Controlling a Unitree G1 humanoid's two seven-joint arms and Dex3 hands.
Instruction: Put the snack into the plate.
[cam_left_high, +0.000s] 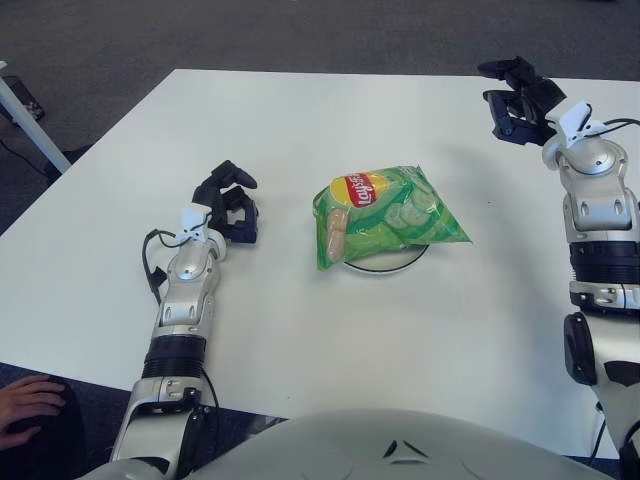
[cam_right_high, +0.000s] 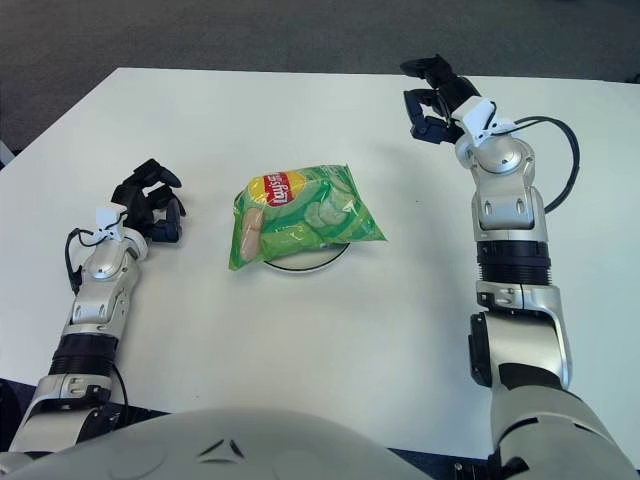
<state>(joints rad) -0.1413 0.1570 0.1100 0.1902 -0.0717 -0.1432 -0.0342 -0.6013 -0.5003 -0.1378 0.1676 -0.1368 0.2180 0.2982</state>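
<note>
A green Lay's snack bag (cam_left_high: 385, 215) lies on top of a white plate (cam_left_high: 390, 262) in the middle of the white table (cam_left_high: 300, 120); only the plate's near rim shows under the bag. My left hand (cam_left_high: 228, 203) shows to the left of the bag, apart from it, fingers curled and holding nothing. My right hand (cam_left_high: 517, 98) is at the far right of the table, well away from the bag, fingers spread and empty.
A person's hand (cam_left_high: 28, 405) shows at the lower left, off the table's near edge. A white table leg or bar (cam_left_high: 25, 120) shows at the far left over the dark carpet.
</note>
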